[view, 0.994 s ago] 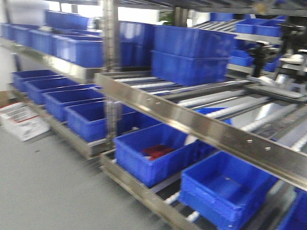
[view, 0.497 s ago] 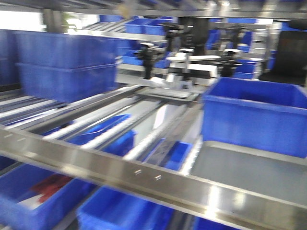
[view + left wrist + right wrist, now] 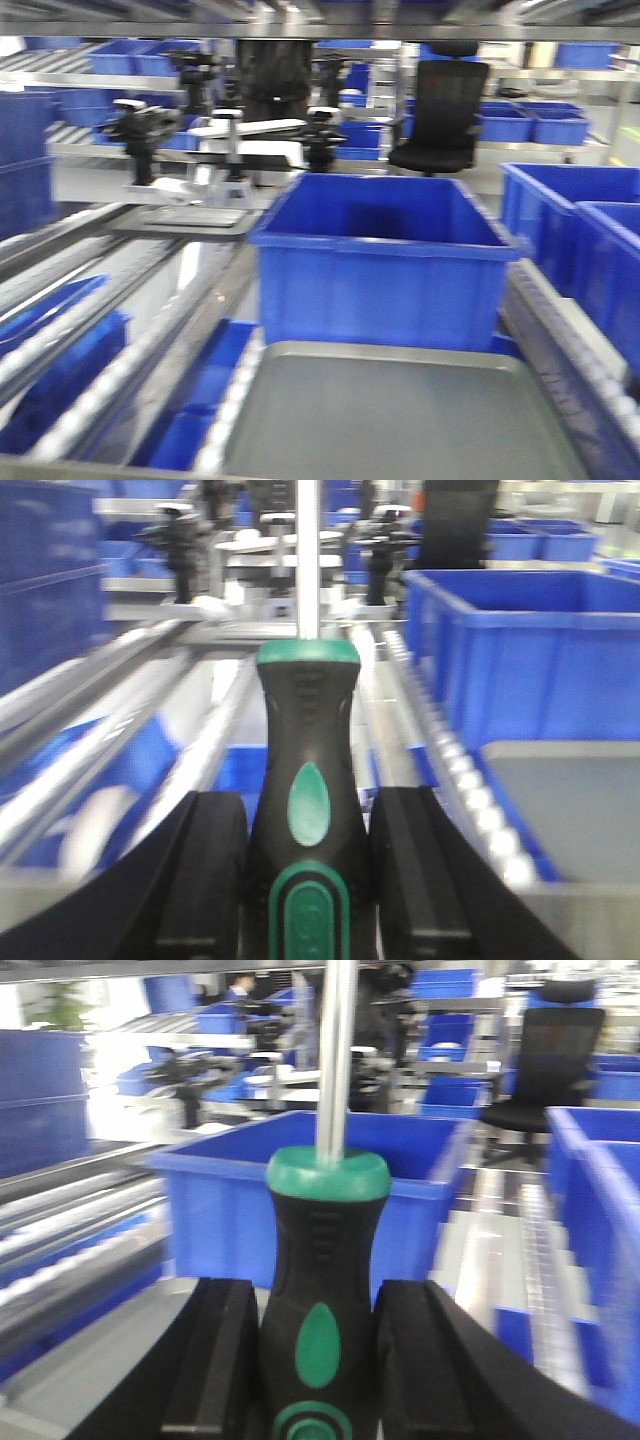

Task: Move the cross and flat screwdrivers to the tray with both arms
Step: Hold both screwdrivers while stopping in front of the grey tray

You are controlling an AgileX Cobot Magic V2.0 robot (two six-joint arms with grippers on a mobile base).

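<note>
The left tool is clenched on the left screwdriver. Its two black fingers press the black handle from either side. The handle, with a green oval patch and a green collar, stands out ahead of the tool, and the bare metal shaft runs straight on past the top edge of the left wrist view, so the tip is out of sight. The right tool grasps the right screwdriver in the same way, with fingers on both flanks of the handle and the shaft pointing ahead until the frame cuts it off. Which driver is cross and which is flat cannot be told.

The grey tray lies ahead of the left tool and off to its right, lower than the held handle and just beside a roller track. A deep blue bin stands right behind the tray's far rim. From the right tool that bin sits straight ahead, behind the handle. The grey patch below and left of the right tool is too blurred to name.

In the front view the tray fills the near foreground with the bin at its far edge, and a black office chair stands well beyond both
</note>
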